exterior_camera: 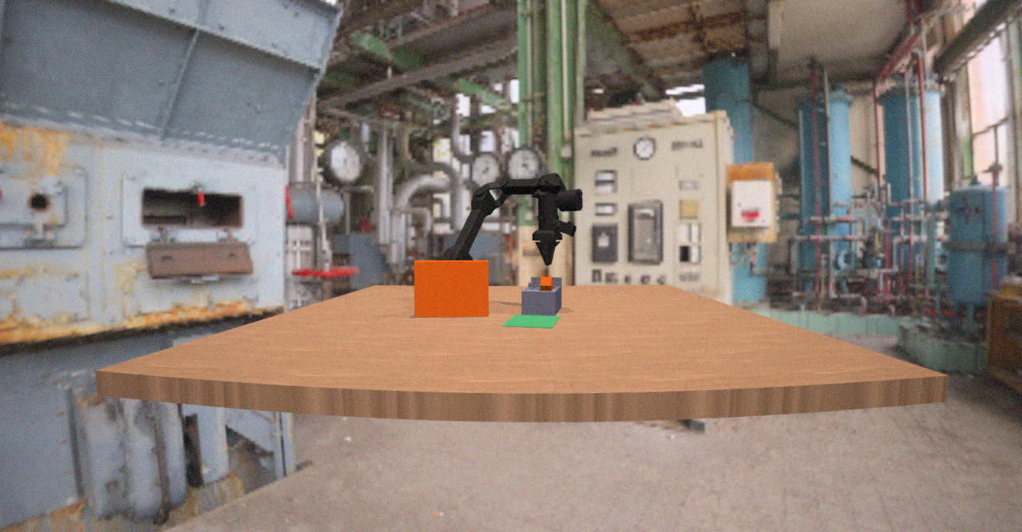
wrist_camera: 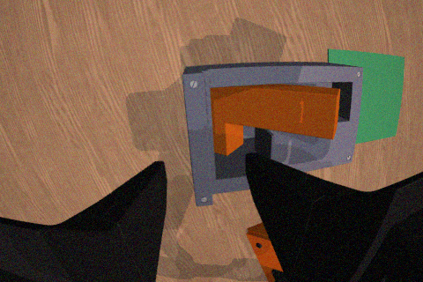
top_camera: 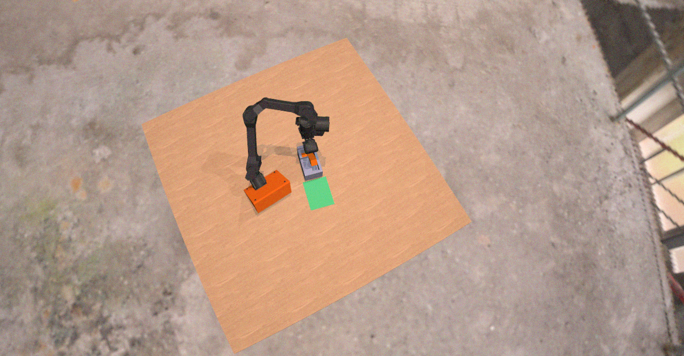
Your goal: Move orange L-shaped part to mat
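Hanging above the grey tray (exterior_camera: 540,302), the gripper (exterior_camera: 547,257) is seen partly open with nothing between its fingers; the orange L-shaped part (wrist_camera: 277,113) is tipped in its pocket, one end raised; the green mat (top_camera: 318,193) is laid beside the tray.

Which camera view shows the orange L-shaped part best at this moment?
The wrist view: the orange L-shaped part fills the frame's middle, tipped in the grey tray, its L outline plain. The top view shows only a small orange sliver under the tool. The exterior view shows just a raised orange tip above the tray.
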`<action>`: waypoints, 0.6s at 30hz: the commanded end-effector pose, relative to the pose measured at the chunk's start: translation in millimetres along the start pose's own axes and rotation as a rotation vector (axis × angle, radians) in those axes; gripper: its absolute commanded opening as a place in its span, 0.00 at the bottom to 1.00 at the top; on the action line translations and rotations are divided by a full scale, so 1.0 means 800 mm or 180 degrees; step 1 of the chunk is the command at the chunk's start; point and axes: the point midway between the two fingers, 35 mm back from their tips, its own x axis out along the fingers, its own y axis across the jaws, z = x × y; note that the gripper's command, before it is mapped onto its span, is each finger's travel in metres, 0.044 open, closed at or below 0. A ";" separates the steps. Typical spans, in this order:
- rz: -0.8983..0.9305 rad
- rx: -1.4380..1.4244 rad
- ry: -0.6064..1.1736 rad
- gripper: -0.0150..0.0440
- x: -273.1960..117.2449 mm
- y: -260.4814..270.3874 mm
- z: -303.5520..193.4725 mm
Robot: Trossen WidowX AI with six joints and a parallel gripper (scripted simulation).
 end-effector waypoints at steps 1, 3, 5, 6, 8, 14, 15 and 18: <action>-0.0008 -0.0029 0.0015 0.56 -0.024 -0.002 -0.003; -0.0008 -0.0029 0.0015 0.56 -0.024 -0.002 -0.003; 0.0005 0.0005 -0.0016 0.56 -0.020 -0.003 -0.002; 0.0005 0.0005 -0.0016 0.56 -0.020 -0.003 -0.002; 0.0005 0.0005 -0.0016 0.56 -0.020 -0.003 -0.002; 0.0005 0.0005 -0.0016 0.56 -0.020 -0.003 -0.002; 0.0005 0.0005 -0.0016 0.56 -0.020 -0.003 -0.002; 0.0005 0.0005 -0.0016 0.56 -0.020 -0.003 -0.002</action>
